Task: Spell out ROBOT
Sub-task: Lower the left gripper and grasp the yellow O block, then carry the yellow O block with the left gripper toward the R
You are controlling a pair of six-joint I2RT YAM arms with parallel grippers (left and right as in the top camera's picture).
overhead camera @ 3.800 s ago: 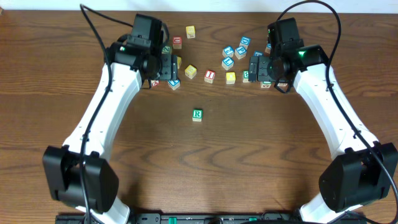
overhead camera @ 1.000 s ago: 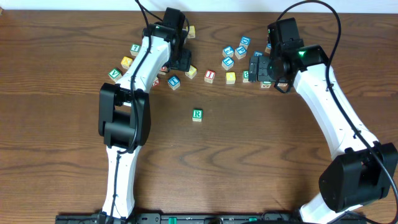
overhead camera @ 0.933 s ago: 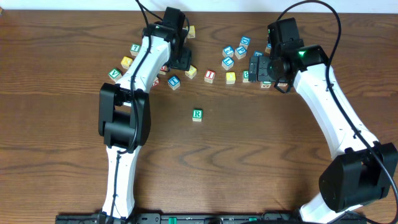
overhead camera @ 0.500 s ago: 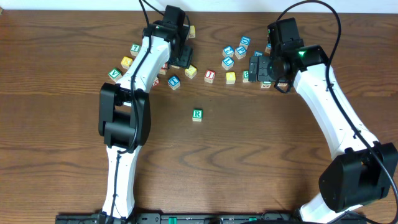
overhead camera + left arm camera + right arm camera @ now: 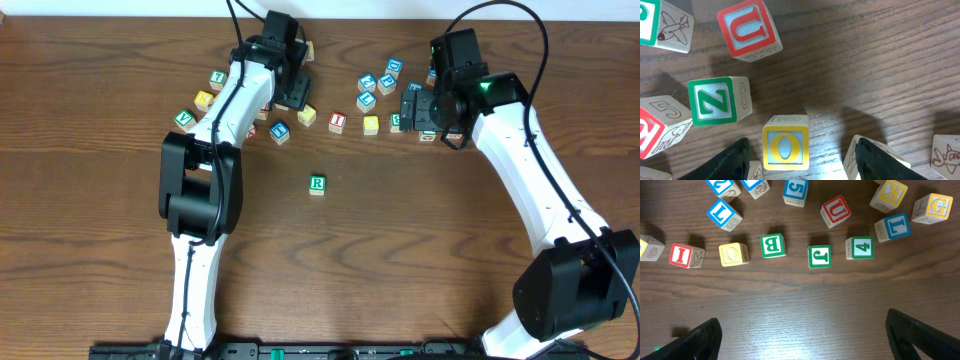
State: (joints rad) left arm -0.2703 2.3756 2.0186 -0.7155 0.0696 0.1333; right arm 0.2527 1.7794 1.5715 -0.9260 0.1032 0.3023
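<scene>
Across the table [image 5: 420, 260], the biggest change is the left arm [image 5: 225, 120]. Seconds ago it bowed outward with its elbow wide. Now it reaches straight over the left-hand scatter of cubes, and over the last second it only creeps toward the far edge. The right arm [image 5: 520, 150] has not stirred. The R cube [image 5: 317, 184] sits alone in mid-table, as before, so we judge the word has its first letter and an O is being lined up.

The overhead view hides that cube under the wrist. The left wrist view shows the left gripper [image 5: 802, 145] spread, straddling a yellow O cube [image 5: 785, 145] with a gap on each side and nothing pinched. Only the right wrist view shows the right gripper [image 5: 802, 330] spread wide above the B cube [image 5: 773, 245] and a second O cube [image 5: 733, 254].
</scene>
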